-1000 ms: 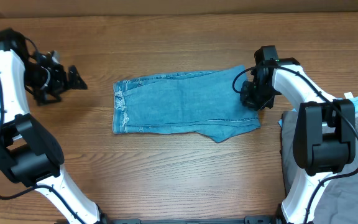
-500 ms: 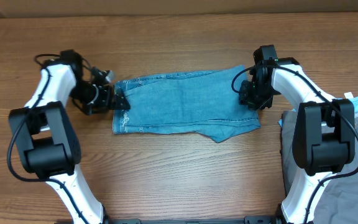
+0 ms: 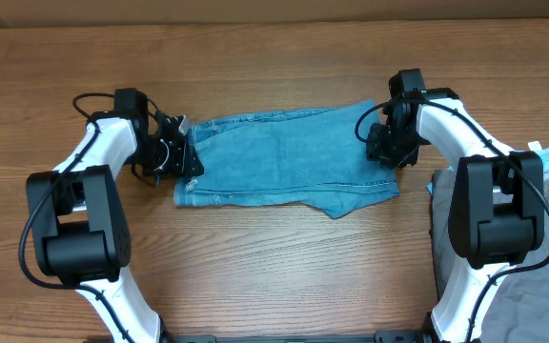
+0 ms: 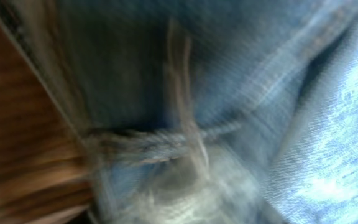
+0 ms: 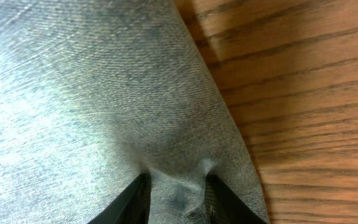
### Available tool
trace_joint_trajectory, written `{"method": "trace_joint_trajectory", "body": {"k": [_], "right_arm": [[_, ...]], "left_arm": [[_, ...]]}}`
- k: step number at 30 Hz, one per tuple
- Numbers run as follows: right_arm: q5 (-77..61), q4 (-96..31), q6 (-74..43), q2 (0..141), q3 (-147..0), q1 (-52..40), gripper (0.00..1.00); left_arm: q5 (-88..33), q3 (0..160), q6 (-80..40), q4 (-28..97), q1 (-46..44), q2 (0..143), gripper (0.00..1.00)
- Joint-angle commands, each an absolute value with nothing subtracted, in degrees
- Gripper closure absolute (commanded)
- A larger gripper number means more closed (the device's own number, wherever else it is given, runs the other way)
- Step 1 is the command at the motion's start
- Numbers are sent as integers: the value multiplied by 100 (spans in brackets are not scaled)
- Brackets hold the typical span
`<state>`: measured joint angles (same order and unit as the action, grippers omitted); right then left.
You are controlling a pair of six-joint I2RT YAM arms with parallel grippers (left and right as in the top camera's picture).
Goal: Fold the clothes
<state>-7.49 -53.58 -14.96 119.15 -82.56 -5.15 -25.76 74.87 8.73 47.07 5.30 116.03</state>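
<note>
Evidently the jeans (image 3: 279,157) lie as a long, doubled strip across the middle of the tabletop (image 3: 274,276), with the frayed hems toward its left edge. I judge they are laid this way so each arm can take one short end and bring the two together.

The right gripper (image 3: 387,145) sits at the strip's right end, toward that end's far corner. Its fingertips (image 5: 137,198) are parted around a pucker of denim, not gripping that end.

The left gripper (image 3: 181,154) is at the hem end, against the cloth's edge. Its wrist view is only a blur of denim and hem, so I cannot tell whether the jaws are apart or clamped.

Both arms rise from the near edge, elbows outward, wrists turned in toward the cloth.
</note>
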Motion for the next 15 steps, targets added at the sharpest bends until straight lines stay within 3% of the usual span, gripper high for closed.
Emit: {"method": "trace_joint_trajectory", "body": {"k": [1, 4, 5, 10, 15], "right_arm": [[-565, -5430, -1505, 12486, -7977, -513, 68], [-565, -5544, -1505, 12486, -7977, -513, 68], [-565, -5588, -1505, 12486, -7979, -513, 68], [-585, -5951, -1511, 12274, -8110, -513, 77], [-875, -6147, -1505, 11472, -8272, -513, 73]], "left_arm": [[-2403, 7216, 572, 4884, 429, 11966, 72], [-2043, 7260, 412, 5085, 532, 11942, 93], [-2008, 7306, 397, 5194, 582, 11931, 96], [-1468, 7970, 333, 6176, 1004, 11712, 96], [-620, 9229, 318, 7397, 1426, 11297, 96]]}}
